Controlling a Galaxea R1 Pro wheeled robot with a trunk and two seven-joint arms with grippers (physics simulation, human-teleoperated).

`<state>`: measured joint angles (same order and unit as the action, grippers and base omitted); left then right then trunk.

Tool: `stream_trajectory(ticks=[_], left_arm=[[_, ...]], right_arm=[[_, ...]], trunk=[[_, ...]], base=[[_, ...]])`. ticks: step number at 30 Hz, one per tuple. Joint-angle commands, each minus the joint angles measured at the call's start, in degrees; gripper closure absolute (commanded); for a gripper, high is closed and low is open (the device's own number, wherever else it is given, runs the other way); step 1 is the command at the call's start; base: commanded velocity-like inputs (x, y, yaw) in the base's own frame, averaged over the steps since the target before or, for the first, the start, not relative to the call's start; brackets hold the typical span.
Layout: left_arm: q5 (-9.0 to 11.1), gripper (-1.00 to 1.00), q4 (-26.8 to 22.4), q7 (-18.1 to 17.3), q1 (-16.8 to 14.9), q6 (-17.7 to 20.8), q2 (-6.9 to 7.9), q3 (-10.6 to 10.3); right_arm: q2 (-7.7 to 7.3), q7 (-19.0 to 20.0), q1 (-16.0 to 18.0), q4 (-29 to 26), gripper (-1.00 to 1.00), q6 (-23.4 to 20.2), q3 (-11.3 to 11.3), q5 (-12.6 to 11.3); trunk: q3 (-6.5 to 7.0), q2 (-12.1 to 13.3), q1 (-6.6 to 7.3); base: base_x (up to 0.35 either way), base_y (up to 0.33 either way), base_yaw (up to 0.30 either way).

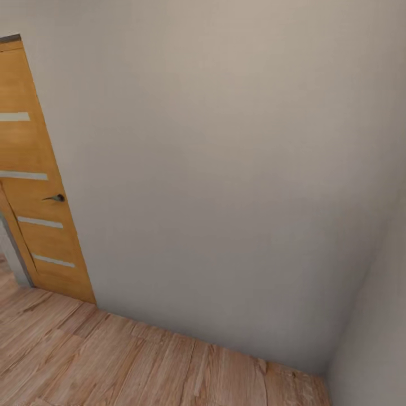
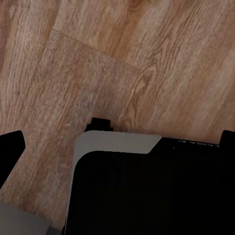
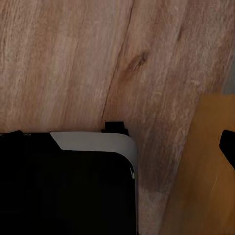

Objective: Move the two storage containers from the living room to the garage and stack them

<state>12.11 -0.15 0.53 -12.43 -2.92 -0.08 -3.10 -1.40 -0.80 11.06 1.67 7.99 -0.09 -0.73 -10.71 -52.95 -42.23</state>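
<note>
While the robot stands in a bare passage, the head view takes in a plain pale wall (image 1: 225,169) meeting a second wall at a corner on the right, with light wood-plank flooring (image 1: 113,361) running along the base. At the left edge, a wooden door (image 1: 34,197) with pale frosted strips and a small dark lever handle (image 1: 56,198) stands shut in its wooden frame. No orange-red storage containers appear on the flooring or by the door, so where they are cannot be told from these pictures. Left wrist view: looks down on plank flooring past the robot's own dark body with a grey-white rim (image 2: 117,143); dark finger shapes of the left gripper sit at the picture's edges, one fingertip (image 2: 10,147) at one side and another at the opposite edge, nothing between them. Whether that pincer is fully spread cannot be told, but it holds no bin. Right wrist view: the same dark body and pale rim (image 3: 95,142), planks beyond, and an orange-tan wooden panel (image 3: 210,161), likely a door, close by; one dark fingertip (image 3: 229,147) of the right gripper shows at the edge, its opening not readable, nothing visibly held. Judgement on progress: the robot appears to be in transit with no load. Whether either bin is already in the garage cannot be told, and the stacking is not shown done.
</note>
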Motion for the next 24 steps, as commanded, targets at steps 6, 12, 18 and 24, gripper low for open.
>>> stream_trajectory(ticks=[6, 12, 18, 24], left_arm=[[0.45, -1.00, 0.06, 0.05, -0.05, -0.22, -0.01, -0.34], [0.45, -1.00, 0.06, 0.02, -0.05, -0.17, -0.01, -0.33], [0.45, -1.00, 0.06, 0.03, -0.05, -0.21, -0.01, -0.33], [0.45, -1.00, 0.06, 0.07, -0.05, -0.17, -0.01, -0.33]], right_arm=[[0.00, -0.08, 0.10, 0.18, -1.00, 0.36, 0.00, -0.07], [0.00, -0.08, 0.10, 0.18, -1.00, 0.36, 0.00, -0.07], [-0.05, -0.08, 0.09, 0.18, -1.00, 0.36, 0.00, -0.07], [-0.01, -0.08, 0.08, 0.18, -1.00, 0.28, 0.14, -0.11]], trunk=[[-0.08, -0.05, -0.03], [-0.08, -0.05, -0.03], [-0.08, -0.05, -0.03], [-0.08, -0.05, -0.03]], base=[[0.201, 0.000, 0.269], [0.168, 0.000, 0.269], [0.140, 0.000, 0.269], [0.132, 0.000, 0.269]])
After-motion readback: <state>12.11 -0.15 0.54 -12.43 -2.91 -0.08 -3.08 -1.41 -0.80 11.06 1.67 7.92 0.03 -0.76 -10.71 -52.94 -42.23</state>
